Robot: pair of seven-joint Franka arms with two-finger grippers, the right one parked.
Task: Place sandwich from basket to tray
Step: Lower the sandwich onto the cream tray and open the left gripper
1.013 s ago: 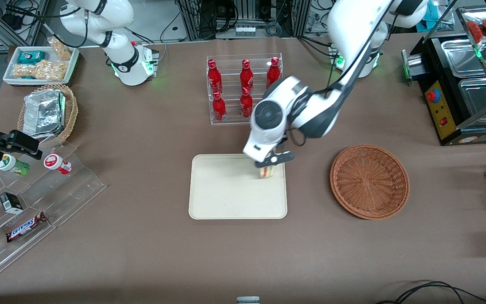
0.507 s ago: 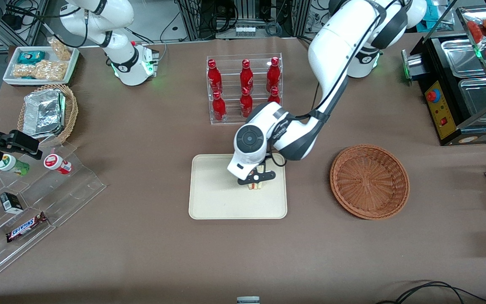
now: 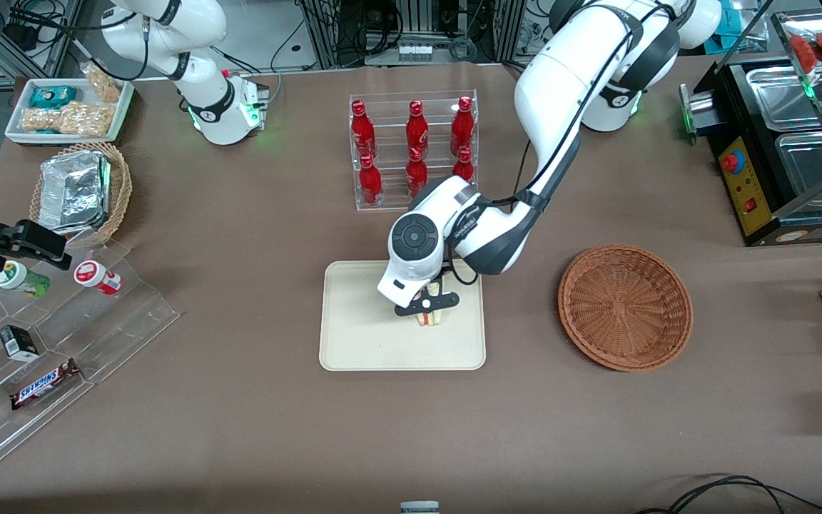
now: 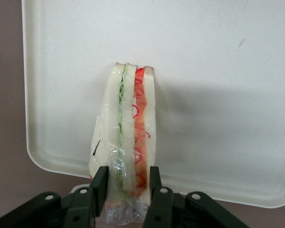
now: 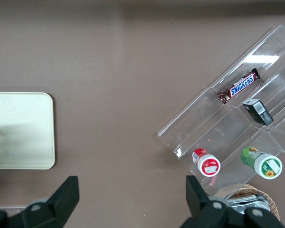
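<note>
The sandwich (image 3: 431,318) (image 4: 130,123), a wrapped white-bread wedge with a green and an orange-red layer, stands on edge on the cream tray (image 3: 361,335) (image 4: 218,71), near the tray's end toward the basket. My left gripper (image 3: 428,310) (image 4: 128,178) is low over the tray and part open around the sandwich's wide end, one black finger beside each bread face. The reddish-brown basket (image 3: 625,307) lies empty beside the tray, toward the working arm's end of the table. A corner of the tray (image 5: 19,128) shows in the right wrist view.
A clear rack of red bottles (image 3: 414,150) stands farther from the front camera than the tray, close to my forearm. A tan basket of foil containers (image 3: 83,189), a white snack tray (image 3: 68,107) and an acrylic stand (image 3: 54,343) sit toward the parked arm's end. A black appliance (image 3: 775,157) is at the working arm's end.
My gripper has carried the sandwich from the tray's edge nearest the bottles inward over the tray and lowered it; the last half second shows only a small shift.
</note>
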